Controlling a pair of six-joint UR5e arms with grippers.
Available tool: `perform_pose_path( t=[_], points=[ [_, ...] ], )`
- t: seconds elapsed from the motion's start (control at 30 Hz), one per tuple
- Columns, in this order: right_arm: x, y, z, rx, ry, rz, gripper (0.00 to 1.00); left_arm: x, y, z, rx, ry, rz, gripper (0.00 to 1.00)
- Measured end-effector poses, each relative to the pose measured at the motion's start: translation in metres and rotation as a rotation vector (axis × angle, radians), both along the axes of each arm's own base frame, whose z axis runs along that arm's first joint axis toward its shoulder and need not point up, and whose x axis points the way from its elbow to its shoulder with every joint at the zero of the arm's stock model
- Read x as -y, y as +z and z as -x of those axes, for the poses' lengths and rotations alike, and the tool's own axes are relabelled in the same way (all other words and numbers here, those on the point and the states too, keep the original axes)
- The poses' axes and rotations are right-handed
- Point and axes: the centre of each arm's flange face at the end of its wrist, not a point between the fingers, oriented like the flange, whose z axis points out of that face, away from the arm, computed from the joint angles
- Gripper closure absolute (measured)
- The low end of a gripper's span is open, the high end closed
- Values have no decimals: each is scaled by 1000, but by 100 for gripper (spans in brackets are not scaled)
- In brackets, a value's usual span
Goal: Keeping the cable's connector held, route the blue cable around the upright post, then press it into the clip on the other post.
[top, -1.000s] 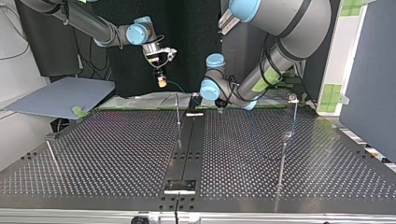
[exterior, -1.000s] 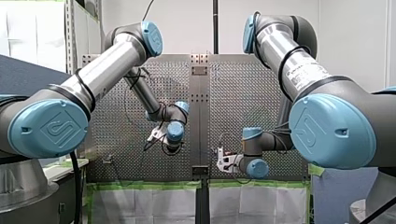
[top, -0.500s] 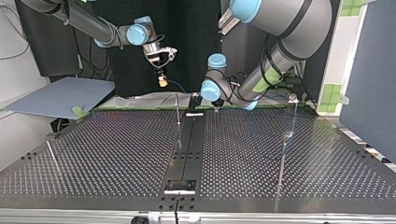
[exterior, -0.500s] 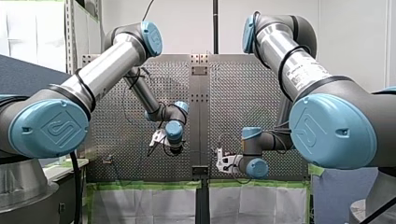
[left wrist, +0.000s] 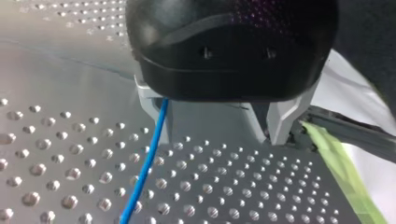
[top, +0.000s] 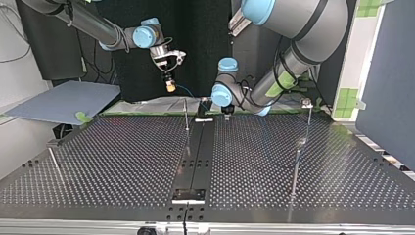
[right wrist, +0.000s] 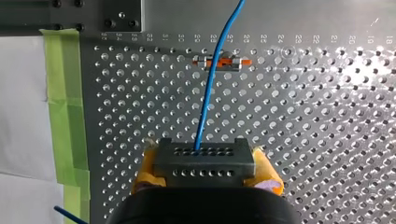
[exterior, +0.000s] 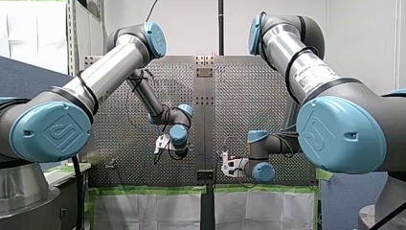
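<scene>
In the right wrist view my right gripper [right wrist: 205, 173] has its yellow pads shut on a grey connector block [right wrist: 204, 158]. The blue cable [right wrist: 210, 88] leaves the block and runs ahead over the perforated table, past an orange and metal clip [right wrist: 223, 61]. My left gripper [left wrist: 219, 135] stands open just above the table, and the blue cable [left wrist: 147, 163] hangs close beside one metal finger [left wrist: 156, 109], not pinched. In the top view my right gripper [top: 170, 85] hovers high at the back and my left gripper [top: 227, 111] sits low by the centre rail, near a thin upright post [top: 186, 115].
A taller post with a clip on top [top: 307, 104] stands at the top view's right, with another thin post [top: 295, 166] nearer the camera. A short post [top: 53, 157] stands at that view's left. Green tape [right wrist: 70, 116] marks the table's edge.
My left gripper has barely moved in the front view. My right gripper has barely shifted and keeps its hold on the connector.
</scene>
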Motion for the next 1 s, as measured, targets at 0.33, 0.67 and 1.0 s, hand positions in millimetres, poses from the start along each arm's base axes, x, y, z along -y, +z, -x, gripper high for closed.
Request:
perform_pose_path(
  t=[0.33, 0.67, 1.0],
  points=[
    [-2, -1, -2, -2, 34, -6, 100, -4, -8, 0, -3, 64, 69, 0],
    [-3, -4, 3, -30, 37, -37, 100, -1, -45, 5, -46, 36, 104, 0],
    [-3, -9, 14, -86, 24, -69, 100, -1, -48, 2, -39, 25, 120, 0]
  ],
)
